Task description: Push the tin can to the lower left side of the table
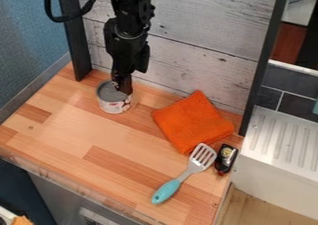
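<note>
You have one gripper (pixel 124 85), opening and hold unclear, at one tin can (pixel 114 101), left of one orange cloth (pixel 191 122), one slotted spatula (pixel 184 174) and one black object (pixel 226 159).

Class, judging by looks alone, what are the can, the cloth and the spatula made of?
Can: metal, probably tin or steel, from its dull grey top and thin rim; its side bears a printed label.
Cloth: soft, matte fabric, perhaps microfibre, lying in folded layers.
Spatula: smooth grey slotted head, metal or plastic; glossy teal handle, likely plastic.

A fixed camera looks down at a slant on the table (pixel 68 126).
</note>
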You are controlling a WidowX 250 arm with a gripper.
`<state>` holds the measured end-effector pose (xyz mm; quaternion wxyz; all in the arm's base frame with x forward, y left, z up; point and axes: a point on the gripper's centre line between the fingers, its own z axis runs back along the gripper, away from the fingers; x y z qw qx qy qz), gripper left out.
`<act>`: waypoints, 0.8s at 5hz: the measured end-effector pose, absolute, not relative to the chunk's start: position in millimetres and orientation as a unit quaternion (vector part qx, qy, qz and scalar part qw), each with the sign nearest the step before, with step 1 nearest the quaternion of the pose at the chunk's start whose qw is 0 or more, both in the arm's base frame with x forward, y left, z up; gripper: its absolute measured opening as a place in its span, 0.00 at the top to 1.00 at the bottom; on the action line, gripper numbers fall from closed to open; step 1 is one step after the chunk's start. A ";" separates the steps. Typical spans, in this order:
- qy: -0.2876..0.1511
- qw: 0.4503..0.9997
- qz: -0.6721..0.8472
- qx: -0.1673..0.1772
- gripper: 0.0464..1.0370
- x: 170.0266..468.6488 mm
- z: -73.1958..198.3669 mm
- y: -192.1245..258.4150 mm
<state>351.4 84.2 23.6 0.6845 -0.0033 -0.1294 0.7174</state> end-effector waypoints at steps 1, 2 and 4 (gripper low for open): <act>-0.115 0.684 0.720 0.007 0.04 348.1 10.4 83.2; -0.105 0.673 0.732 0.013 0.04 345.3 1.7 82.8; -0.083 0.647 0.758 0.026 0.04 351.6 -20.7 83.9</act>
